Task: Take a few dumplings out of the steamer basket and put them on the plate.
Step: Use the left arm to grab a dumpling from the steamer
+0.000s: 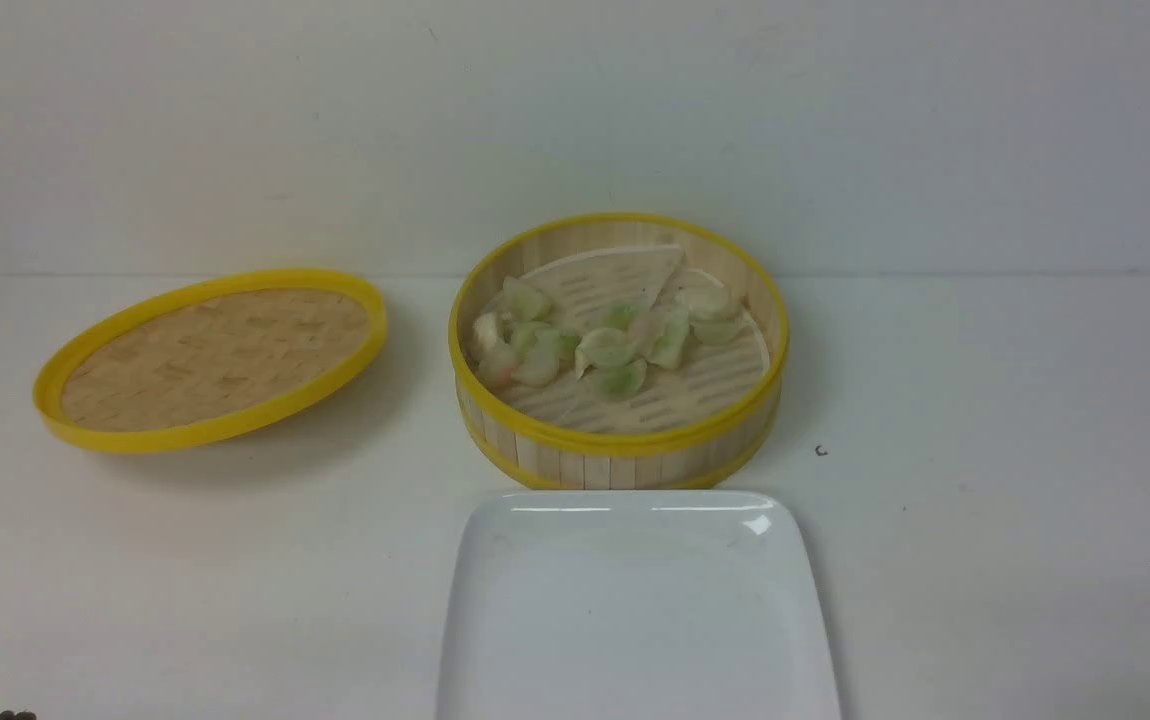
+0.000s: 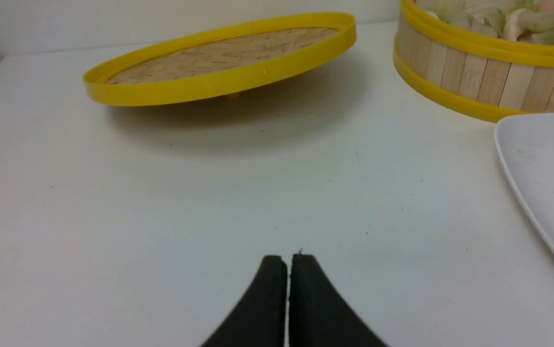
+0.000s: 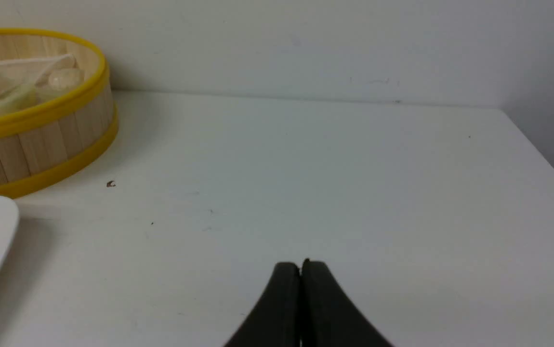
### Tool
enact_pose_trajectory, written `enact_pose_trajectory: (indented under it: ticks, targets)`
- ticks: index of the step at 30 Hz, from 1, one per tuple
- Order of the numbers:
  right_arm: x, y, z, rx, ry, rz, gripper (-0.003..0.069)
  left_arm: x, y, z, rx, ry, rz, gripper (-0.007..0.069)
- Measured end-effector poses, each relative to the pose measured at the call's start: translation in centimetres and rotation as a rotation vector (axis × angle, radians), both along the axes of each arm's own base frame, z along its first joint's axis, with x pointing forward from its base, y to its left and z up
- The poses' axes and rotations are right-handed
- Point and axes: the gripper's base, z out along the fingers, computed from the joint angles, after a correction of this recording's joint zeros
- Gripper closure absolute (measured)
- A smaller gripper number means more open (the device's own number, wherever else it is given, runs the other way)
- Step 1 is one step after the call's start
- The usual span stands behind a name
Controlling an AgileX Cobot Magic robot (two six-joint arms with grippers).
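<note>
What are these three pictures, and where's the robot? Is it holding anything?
The robot has two arms, and each ends in a gripper, like pinching fingers. One camera sits between the arms; the other two ride on its wrists. The left gripper and right gripper are both shut, holding nothing. On the white table is a bamboo steamer basket with dumplings inside. The white plate is in front of it, and a woven lid leans on its left.

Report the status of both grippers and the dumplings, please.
Left gripper and right gripper shut, empty. Dumplings in steamer basket, lid off. Plate in front, no dumplings on visible part.
</note>
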Motion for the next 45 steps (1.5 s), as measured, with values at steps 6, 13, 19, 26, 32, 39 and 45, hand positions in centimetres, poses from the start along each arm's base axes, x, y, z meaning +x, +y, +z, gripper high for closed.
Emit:
enact_pose_trajectory:
  ticks: [6,13,19,26,32,39,45]
  targets:
    - [0.0,0.0,0.0,0.0,0.0,0.0,0.0673,0.0,0.0,0.0,0.0,0.0,0.0,0.0631]
    - [0.0,0.0,0.0,0.0,0.0,0.0,0.0673,0.0,0.0,0.0,0.0,0.0,0.0,0.0631]
    - [0.0,0.0,0.0,0.0,0.0,0.0,0.0673,0.0,0.0,0.0,0.019,-0.004,-0.002,0.0631]
    - [0.0,0.0,0.0,0.0,0.0,0.0,0.0673,0.4,-0.2,2.1,-0.345,-0.202,0.048,0.0631]
    - [0.0,0.0,0.0,0.0,0.0,0.0,0.0673,0.1,1.0,5.7,-0.648,-0.517,0.124,0.0631]
    - [0.0,0.0,0.0,0.0,0.0,0.0,0.0673,1.1,-0.6,13.9,-0.528,-0.27,0.009,0.0631]
    - [0.0,0.0,0.0,0.0,0.0,0.0,0.0673,8.5,-2.6,17.0,-0.259,0.366,-0.119,0.0631]
